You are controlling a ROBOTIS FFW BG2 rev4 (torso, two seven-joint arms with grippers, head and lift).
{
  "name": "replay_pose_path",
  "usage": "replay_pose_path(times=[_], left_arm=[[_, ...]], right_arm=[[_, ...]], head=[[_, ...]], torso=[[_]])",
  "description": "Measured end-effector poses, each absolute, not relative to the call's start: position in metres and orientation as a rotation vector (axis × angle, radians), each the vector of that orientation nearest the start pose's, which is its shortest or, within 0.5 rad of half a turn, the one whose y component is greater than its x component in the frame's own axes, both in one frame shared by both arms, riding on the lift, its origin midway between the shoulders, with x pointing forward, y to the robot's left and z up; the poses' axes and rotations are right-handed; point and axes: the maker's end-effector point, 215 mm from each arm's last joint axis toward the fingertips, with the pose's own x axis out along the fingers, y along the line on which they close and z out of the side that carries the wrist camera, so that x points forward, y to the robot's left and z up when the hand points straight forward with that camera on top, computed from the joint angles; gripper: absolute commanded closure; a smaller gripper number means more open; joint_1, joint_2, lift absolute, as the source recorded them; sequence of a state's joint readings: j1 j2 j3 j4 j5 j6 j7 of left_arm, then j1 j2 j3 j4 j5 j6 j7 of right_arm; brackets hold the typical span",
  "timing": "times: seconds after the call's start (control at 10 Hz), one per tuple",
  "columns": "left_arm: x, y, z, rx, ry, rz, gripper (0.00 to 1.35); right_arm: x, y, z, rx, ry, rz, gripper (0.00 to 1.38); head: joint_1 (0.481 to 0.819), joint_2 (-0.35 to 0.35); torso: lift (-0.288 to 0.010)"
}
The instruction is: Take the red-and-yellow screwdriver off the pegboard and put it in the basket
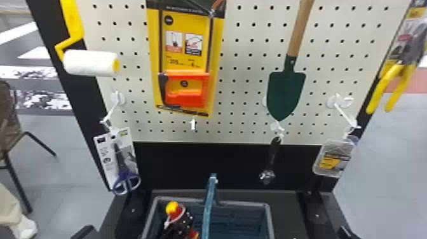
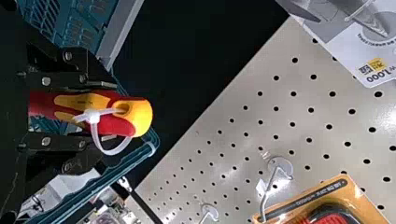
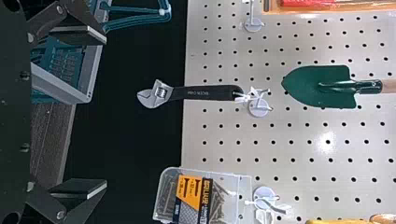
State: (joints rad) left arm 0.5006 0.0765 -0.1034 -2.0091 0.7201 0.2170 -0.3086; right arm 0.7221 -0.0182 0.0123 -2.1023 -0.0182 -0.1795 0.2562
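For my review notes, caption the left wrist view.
Left gripper releasing the red-and-yellow screwdriver at the basket, pegboard beyond.

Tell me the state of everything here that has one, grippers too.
Screwdriver: being released
Left gripper: releasing the screwdriver
Right gripper: open, empty
Basket: open-topped, handle raised
Adjustable wrench: hanging from a hook
Trowel: blade down
Scissors: on their card, hanging
Screw box: hanging
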Motion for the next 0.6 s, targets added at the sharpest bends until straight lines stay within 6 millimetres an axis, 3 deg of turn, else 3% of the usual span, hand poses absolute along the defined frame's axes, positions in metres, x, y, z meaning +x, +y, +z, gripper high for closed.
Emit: replay_pose_path(times=[0.1, 0.3, 0.6], left_arm=[[0.4111, 0.0892, -0.3663, -0.734, 0.211, -0.468, 0.07], [0.4121, 0.0888, -0.3643, -0.731, 0.205, -0.473, 0.16], [0.4127, 0.0892, -0.3623, -0.728, 0.197, -0.475, 0.17]], right_arm=[[0.3685, -0.1681, -0.3431, 0.014, 0.010, 0.274, 0.21], [0.3685, -0.1681, -0.3432, 0.014, 0.010, 0.274, 0.21], [0.3685, -0.1681, -0.3432, 0.014, 0.010, 0.274, 0.21]], head=[[0.549, 0.000], [0.549, 0.000], [0.549, 0.000]], torso=[[-0.100], [-0.100], [-0.100]])
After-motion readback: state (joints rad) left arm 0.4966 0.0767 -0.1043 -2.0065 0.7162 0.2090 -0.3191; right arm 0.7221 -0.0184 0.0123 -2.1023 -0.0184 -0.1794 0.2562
